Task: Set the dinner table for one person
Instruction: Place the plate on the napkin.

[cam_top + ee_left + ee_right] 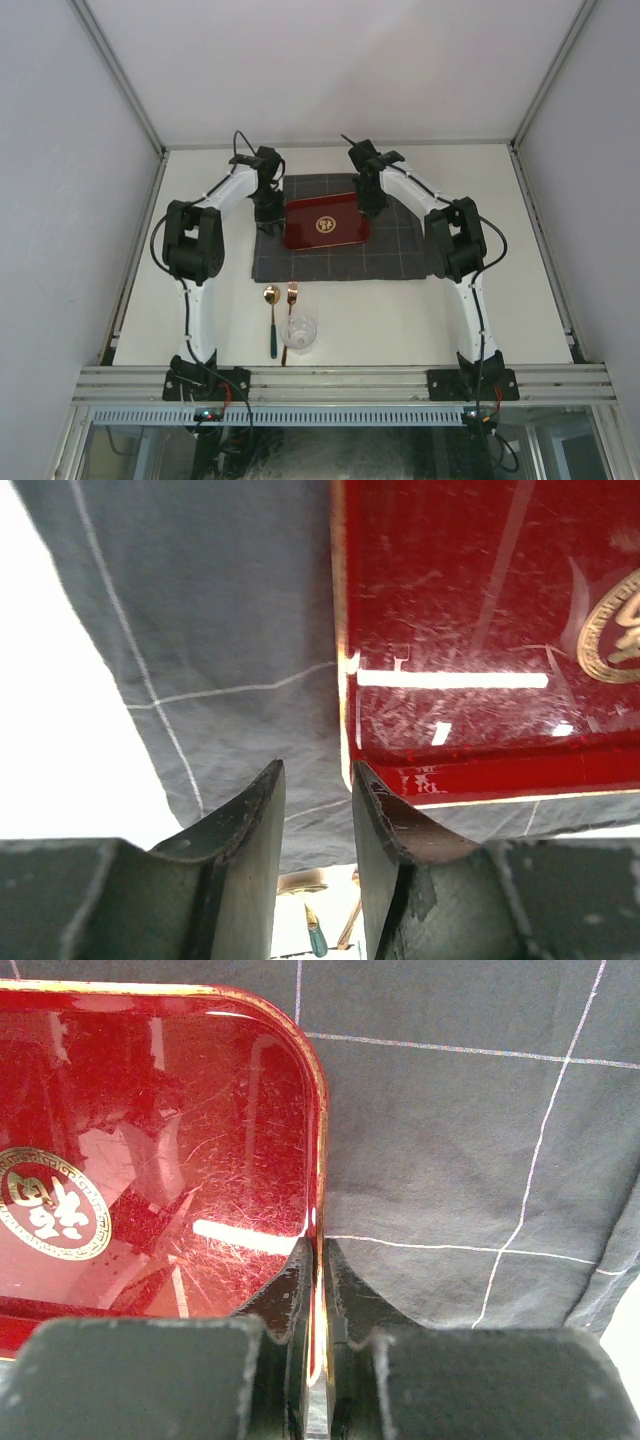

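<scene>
A red tray (pixel 325 222) lies on a checked cloth (pixel 400 258) on the dinner table (pixel 390 325); spoon (pixel 271 312), fork (pixel 291 298), glass (pixel 298 332) sit nearer, unlaid. The right gripper (pixel 317 1252) pinches its rim; the left gripper (pixel 316 775) straddles the opposite rim, jaws apart.

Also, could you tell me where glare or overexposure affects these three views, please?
Left wrist view: a bright glare bar crosses the red tray, and the dinner table is blown out white. Right wrist view: a softer glare streak on the tray, checked cloth lines crisp. Top external view: even light, no harsh shadows.
</scene>
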`<state>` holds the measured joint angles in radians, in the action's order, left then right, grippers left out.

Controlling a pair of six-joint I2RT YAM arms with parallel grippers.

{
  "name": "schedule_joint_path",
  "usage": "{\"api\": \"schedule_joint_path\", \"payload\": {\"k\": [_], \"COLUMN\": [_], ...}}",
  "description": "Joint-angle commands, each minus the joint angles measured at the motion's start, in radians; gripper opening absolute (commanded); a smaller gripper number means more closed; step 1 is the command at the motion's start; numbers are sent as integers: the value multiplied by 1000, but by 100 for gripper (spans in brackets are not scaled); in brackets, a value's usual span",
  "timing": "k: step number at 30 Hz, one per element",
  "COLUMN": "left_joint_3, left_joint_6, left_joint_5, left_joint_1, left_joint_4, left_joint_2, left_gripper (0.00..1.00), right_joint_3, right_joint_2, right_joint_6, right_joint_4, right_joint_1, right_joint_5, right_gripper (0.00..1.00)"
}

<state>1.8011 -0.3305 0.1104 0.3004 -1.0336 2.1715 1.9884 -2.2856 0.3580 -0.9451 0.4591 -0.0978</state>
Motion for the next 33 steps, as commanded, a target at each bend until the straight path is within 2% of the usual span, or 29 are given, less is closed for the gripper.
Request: {"api": "schedule_joint_path", "payload": {"k": [1, 8, 18, 33], "left_joint_3": [31, 65, 37, -16], "left_joint_6": [-6, -13, -25, -19], "left_joint_5": [-30, 10, 33, 58], "left_joint_1": [-19, -20, -18, 4], "left_joint_4": [-1, -7, 10, 30], "left_joint_2": [20, 53, -31, -9], "left_gripper": [37, 36, 36, 34], "right_joint_3": [-9, -15, -9, 39], "right_joint_2": [64, 66, 55, 23], "right_joint_6": [1, 1, 0, -8], "right_joint_4": [14, 14, 16, 2], "right_joint_1": [-1, -5, -8, -13], "right_joint_5": [-15, -14, -9, 0], "right_gripper": [0, 0, 0, 0]}}
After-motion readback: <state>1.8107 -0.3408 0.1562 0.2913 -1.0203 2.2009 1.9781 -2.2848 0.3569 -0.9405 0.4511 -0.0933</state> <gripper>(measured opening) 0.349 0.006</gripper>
